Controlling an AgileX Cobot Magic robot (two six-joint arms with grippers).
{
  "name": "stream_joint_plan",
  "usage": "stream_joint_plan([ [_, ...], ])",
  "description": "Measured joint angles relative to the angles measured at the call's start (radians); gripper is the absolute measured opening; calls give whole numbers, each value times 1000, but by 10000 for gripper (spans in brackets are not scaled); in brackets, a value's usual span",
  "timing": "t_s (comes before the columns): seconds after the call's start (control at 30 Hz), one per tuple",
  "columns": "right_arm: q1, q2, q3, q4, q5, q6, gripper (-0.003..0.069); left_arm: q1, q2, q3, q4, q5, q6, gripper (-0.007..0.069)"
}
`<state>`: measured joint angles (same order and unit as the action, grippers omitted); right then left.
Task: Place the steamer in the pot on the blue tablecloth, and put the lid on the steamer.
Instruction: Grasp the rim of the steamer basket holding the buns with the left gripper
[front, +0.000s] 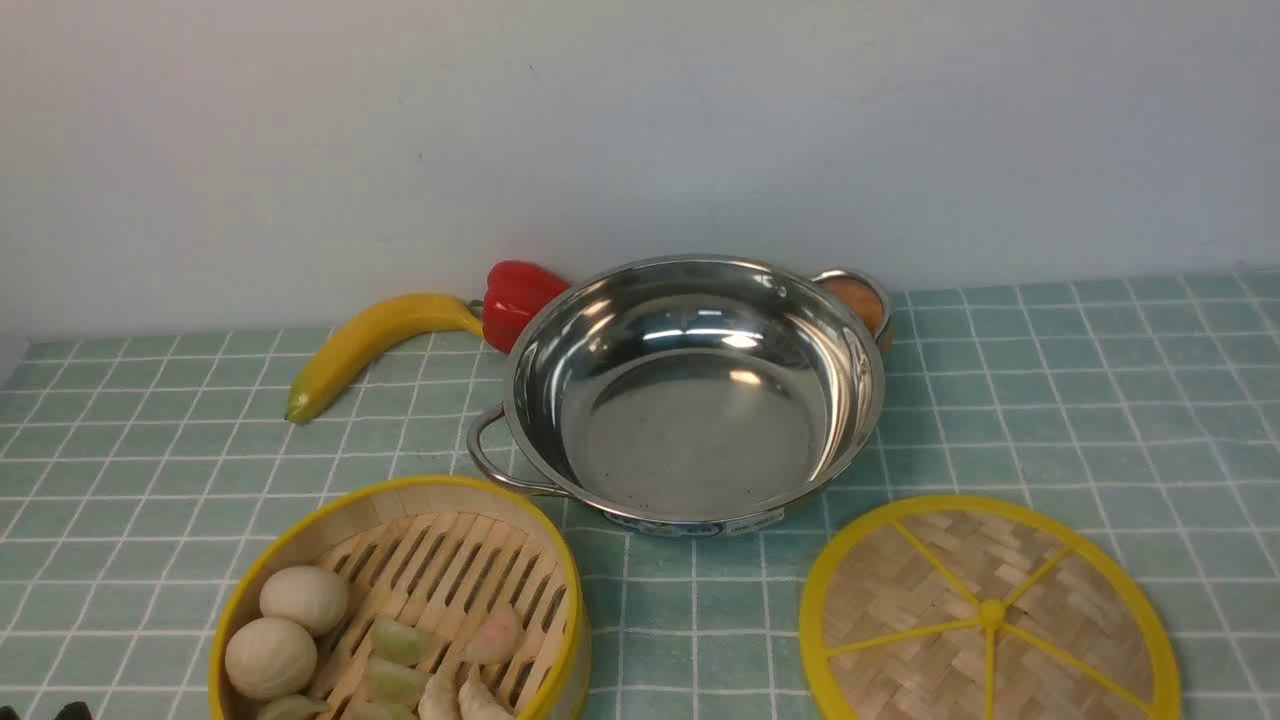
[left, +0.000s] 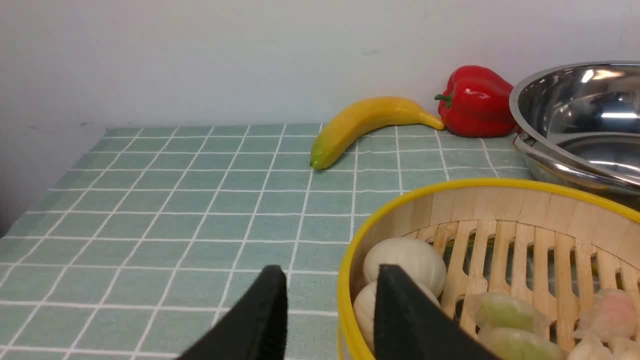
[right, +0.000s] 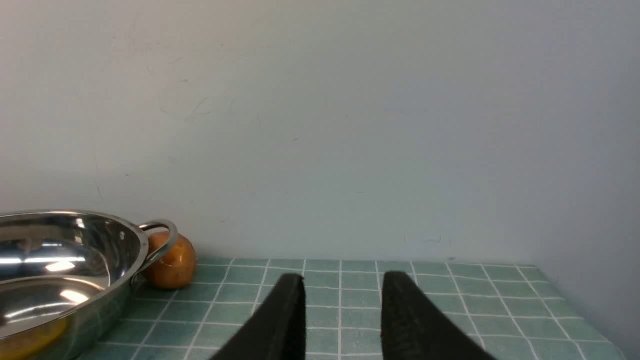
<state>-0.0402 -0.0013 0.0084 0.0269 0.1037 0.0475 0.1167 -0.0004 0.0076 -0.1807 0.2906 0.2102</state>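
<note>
Near the pot (front: 690, 420), at its front-left on the blue tablecloth (front: 1050, 400), we see the steamer (front: 450, 565); the lid (front: 990, 610) lies front-right. From the left wrist, our left fingers (left: 260, 320) stand parted short of the steamer's wall, not clenched. We judge it light, stiff bamboo, best pinched at that rim. From the right wrist, our right fingers (right: 280, 320) gape empty beside the pot.

The right gripper (right: 345, 280) is hovering over the blue tablecloth (right: 450, 300) with its jaws apart and nothing between them. The pot (right: 60, 260) is sitting nearby, hiding part of an orange-brown lump (right: 175, 265).
</note>
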Motion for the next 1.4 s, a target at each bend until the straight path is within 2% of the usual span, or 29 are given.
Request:
stream_joint_plan([
  [0.97,0,0,1,4,-14,3,242,0,0,0,-12,-18,0,243],
  [1.13,0,0,1,38,-173,44,242,0,0,0,-63,-175,0,243],
  [1.2,0,0,1,69,-311,102,242,0,0,0,-84,-313,0,243],
  [1.4,0,0,1,87,-511,190,242,0,0,0,-94,-456,1,243],
])
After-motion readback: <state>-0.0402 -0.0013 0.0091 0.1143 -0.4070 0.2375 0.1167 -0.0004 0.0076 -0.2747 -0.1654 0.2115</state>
